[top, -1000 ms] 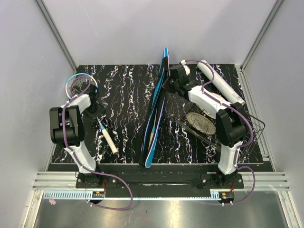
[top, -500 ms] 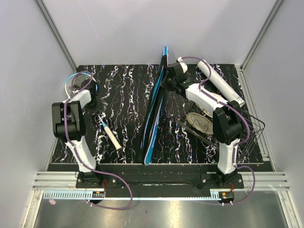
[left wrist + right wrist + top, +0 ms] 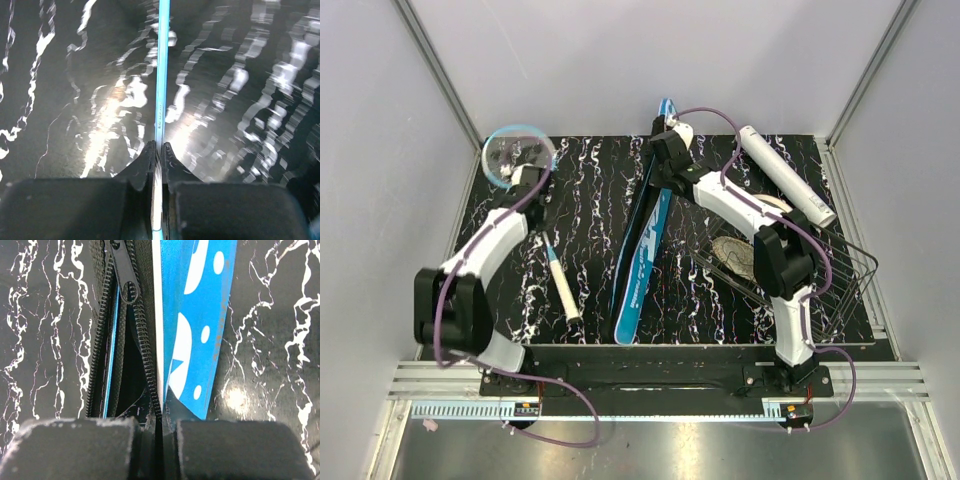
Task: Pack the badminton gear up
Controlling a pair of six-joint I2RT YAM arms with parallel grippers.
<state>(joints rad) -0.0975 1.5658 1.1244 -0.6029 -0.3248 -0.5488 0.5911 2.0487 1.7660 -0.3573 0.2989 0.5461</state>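
Note:
A light-blue-framed racket lies at the left, its head point(image 3: 519, 155) raised at the back-left corner and its white handle point(image 3: 563, 291) pointing toward me. My left gripper point(image 3: 533, 186) is shut on its thin blue shaft point(image 3: 161, 75), which runs straight out between the jaws. The blue racket cover point(image 3: 640, 262) stretches down the middle of the table. My right gripper point(image 3: 666, 152) is shut on the cover's open zipper edge point(image 3: 150, 375) at its far end, next to the blue printed panel point(image 3: 200, 335). A long white tube point(image 3: 785, 176) lies at the back right.
A black wire basket point(image 3: 840, 275) stands at the right with a round woven disc point(image 3: 741, 257) in it. The zipper pull point(image 3: 126, 277) hangs inside the cover's mouth. Grey walls close in on the left, back and right.
My left gripper has shut on the racket shaft and swung toward the back, so the racket head has risen over the back-left corner. The right gripper has barely moved the cover's far end.

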